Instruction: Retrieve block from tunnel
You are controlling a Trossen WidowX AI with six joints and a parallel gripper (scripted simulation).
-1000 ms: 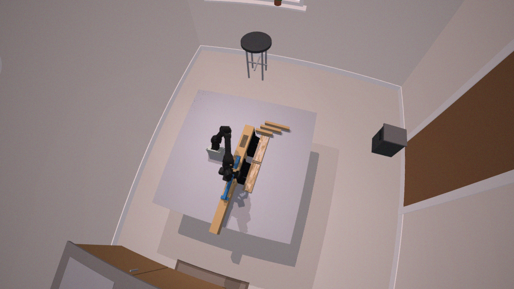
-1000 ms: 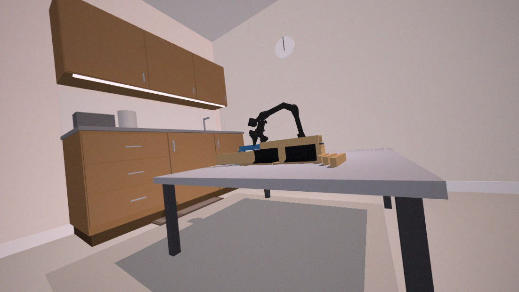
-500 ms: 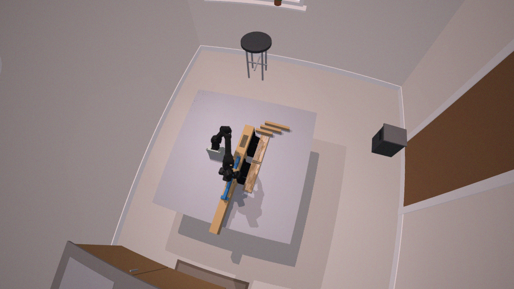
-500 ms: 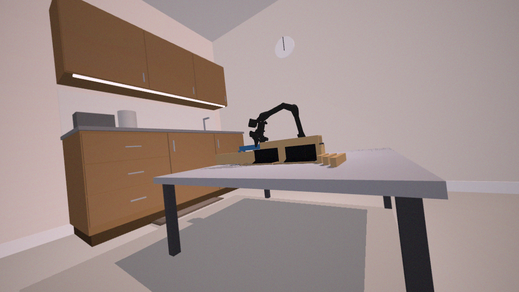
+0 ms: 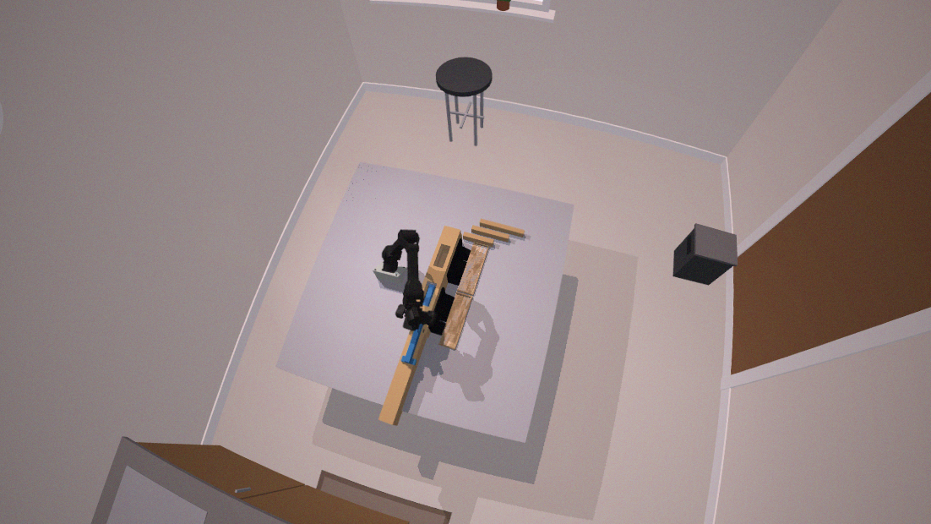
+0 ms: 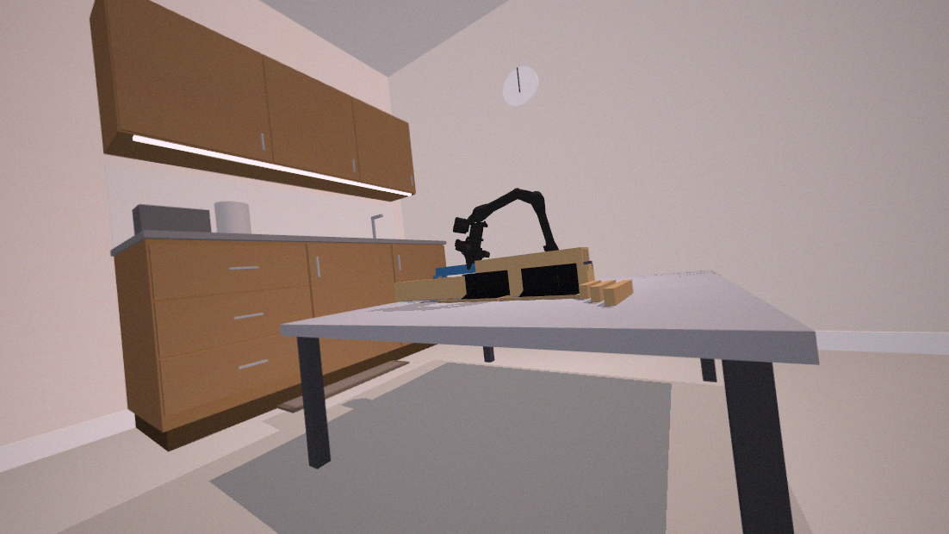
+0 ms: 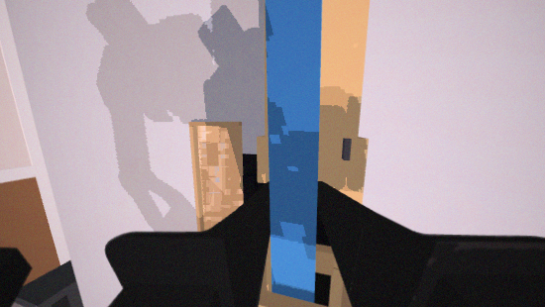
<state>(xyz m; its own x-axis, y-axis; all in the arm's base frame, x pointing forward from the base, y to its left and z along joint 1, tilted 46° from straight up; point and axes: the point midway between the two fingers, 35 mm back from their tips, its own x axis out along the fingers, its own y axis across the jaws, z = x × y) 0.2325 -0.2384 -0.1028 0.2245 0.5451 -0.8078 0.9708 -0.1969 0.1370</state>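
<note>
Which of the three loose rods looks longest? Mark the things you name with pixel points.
The outermost wooden rod (image 5: 502, 227) (image 6: 618, 293), at the row's end farthest from the arm. From above it visibly outruns the middle rod (image 5: 490, 233) (image 6: 602, 291), while the innermost rod (image 5: 478, 239) (image 6: 586, 290) looks shortest.

Room reading as a kitchen: wall cabinets (image 6: 192, 86) hanging above a counter (image 6: 285, 239), a faucet (image 6: 374, 226) standing on the counter.
</note>
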